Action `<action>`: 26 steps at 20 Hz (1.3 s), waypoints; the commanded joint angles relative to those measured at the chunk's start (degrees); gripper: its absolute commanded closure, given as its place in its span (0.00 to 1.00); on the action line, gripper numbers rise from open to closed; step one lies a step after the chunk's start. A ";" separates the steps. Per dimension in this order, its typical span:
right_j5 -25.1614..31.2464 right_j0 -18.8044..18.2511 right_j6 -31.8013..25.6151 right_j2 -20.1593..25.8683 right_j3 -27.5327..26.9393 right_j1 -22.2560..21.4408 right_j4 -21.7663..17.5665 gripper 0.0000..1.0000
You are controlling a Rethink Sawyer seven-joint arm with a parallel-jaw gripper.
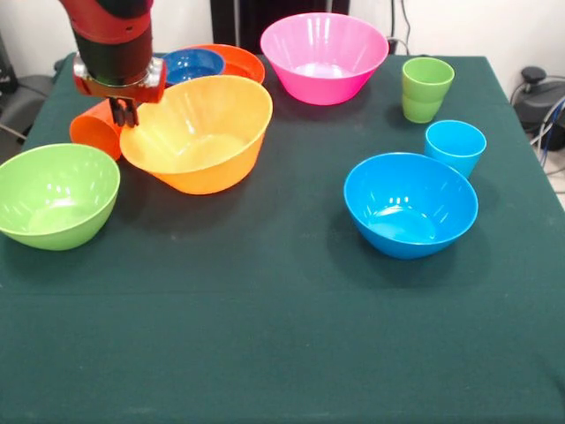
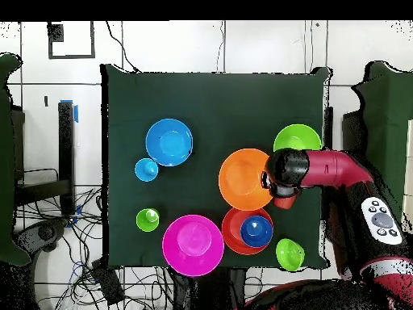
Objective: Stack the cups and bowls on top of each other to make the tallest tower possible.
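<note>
Orange bowl (image 1: 201, 132) tilts beside the orange cup (image 1: 95, 130), gripper (image 1: 124, 113) pinching its rim. No tower yet: only the dark blue bowl (image 1: 192, 64) sits nested; others lie scattered on the desk (image 1: 265, 336).

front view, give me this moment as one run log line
hand: low at large orange bowl rim, beside orange cup | grip: unclear | small dark blue bowl: inside red-orange bowl | tower: none yet
</note>
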 commanded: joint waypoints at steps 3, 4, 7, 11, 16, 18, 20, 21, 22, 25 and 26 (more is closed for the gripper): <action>0.51 2.46 3.75 -1.26 -1.58 -1.84 2.49 1.00; 4.19 2.96 2.91 -1.30 -0.83 -3.90 3.98 1.00; 15.44 5.01 3.18 -2.42 0.34 -9.23 8.83 1.00; 17.80 6.61 5.66 -3.92 0.93 -11.55 11.48 1.00; 15.28 6.81 6.26 -5.27 2.08 -11.51 12.82 1.00; 14.95 6.83 6.03 -5.71 2.46 -11.75 13.26 1.00; 14.92 7.40 6.12 -6.10 2.85 -12.31 13.68 1.00; 14.30 7.89 5.39 -6.25 2.96 -13.13 13.13 1.00; 12.79 8.40 4.03 -6.03 3.32 -14.15 12.29 1.00; 9.50 9.60 -0.43 -5.23 6.20 -18.49 10.59 1.00; 8.72 10.15 -0.13 -5.51 7.16 -19.65 10.45 1.00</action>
